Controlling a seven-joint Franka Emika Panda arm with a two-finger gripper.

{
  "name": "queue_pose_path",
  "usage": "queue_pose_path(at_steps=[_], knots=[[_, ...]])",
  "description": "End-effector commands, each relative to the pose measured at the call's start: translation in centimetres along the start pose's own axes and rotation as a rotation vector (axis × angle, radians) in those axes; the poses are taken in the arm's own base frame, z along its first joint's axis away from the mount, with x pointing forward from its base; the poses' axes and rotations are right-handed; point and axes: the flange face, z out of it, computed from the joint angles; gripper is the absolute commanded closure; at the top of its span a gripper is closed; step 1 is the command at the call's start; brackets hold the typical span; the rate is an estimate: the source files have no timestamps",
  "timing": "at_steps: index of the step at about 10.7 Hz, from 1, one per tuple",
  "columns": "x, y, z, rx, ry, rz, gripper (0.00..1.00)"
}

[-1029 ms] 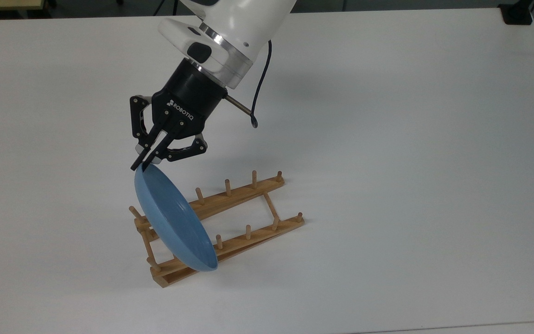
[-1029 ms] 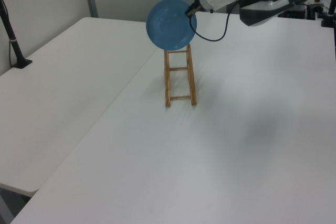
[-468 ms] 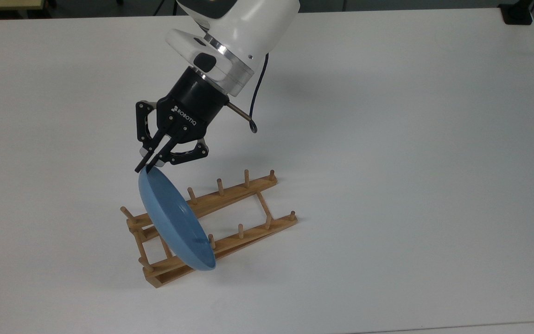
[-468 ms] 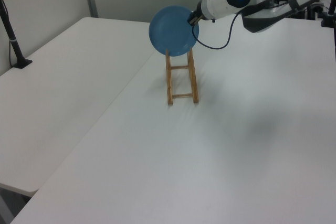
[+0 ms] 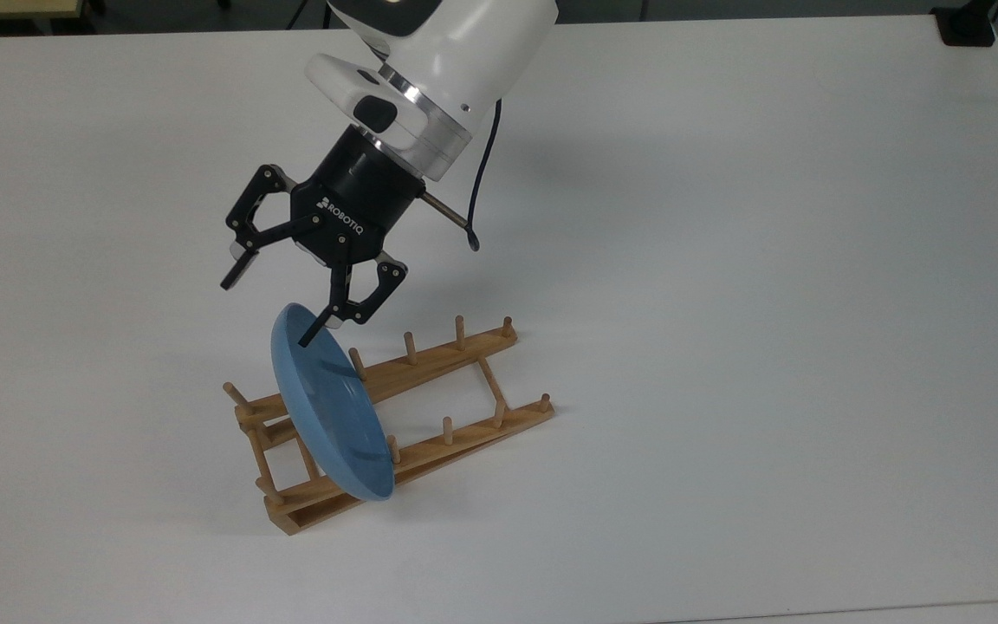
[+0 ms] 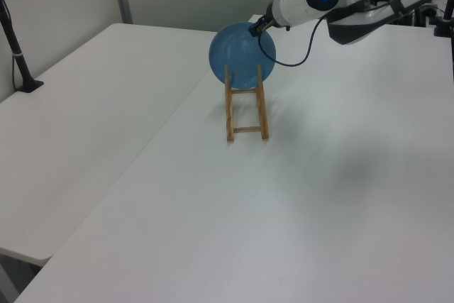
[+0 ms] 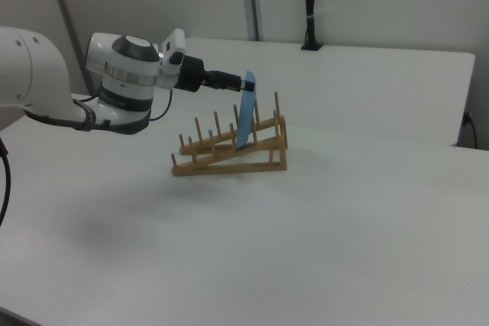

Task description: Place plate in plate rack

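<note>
Top view: the plate is seen standing on edge in the plate rack, slotted between pegs near the rack's raised end at the top view's left, and leaning slightly. Both rails are crossed by the plate, whose lower edge reaches past the nearer rail. The hand is held just above the plate's upper rim with its fingers spread wide apart, so nothing is gripped; one fingertip appears over the plate's inner face, though contact cannot be confirmed.

Half a second earlier the rim was pinched between closed fingers; the grip has since been released, and the plate has settled a little lower and further into the rack. The rack itself has barely shifted on the white surface.

In the left view the plate is presented almost face-on as a full disc above the rack, with the hand at its top edge. In the right view the plate is shown as a thin, nearly upright sliver, and the sloped side profile of the rack is revealed, with the hand reaching in horizontally from the right view's left.
</note>
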Motion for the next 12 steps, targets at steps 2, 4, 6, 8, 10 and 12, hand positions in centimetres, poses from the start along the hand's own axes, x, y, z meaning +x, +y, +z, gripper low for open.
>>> queue_pose_path(at_steps=[2, 4, 6, 8, 10, 12], knots=[[3.0, 1.5, -2.2, 0.055, -0.090, 0.239, 0.00], [5.3, 3.1, -4.7, 0.100, -0.189, 0.407, 0.00], [6.1, 4.3, -6.9, 0.109, -0.333, 0.451, 0.00], [6.8, 6.1, -9.8, 0.147, -0.509, 0.474, 0.00], [6.7, 8.0, -12.5, 0.180, -0.672, 0.457, 0.00], [6.0, 9.5, -14.9, 0.222, -0.828, 0.399, 0.00]])
